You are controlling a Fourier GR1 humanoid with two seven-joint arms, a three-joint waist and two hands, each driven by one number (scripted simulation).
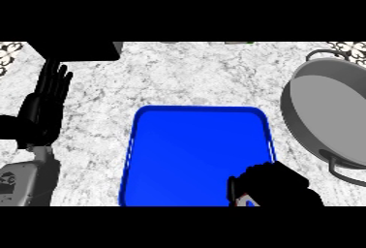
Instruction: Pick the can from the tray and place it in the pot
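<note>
A blue tray [187,150] lies in the middle of the marble counter. My right hand [277,186] is over its near right corner, fingers curled round the can [245,199]. Only a small red, white and blue bit of the can shows under the hand. The grey pot [330,114] with two dark handles sits at the right edge, beyond the tray's right rim, and nothing shows inside it. My left hand [44,104] rests open at the left, fingers up, apart from the tray.
A black block [75,50] sits at the counter's back left, just beyond the left hand. Patterned tiles [8,52] show at both top corners. Bare marble lies between the tray and the pot.
</note>
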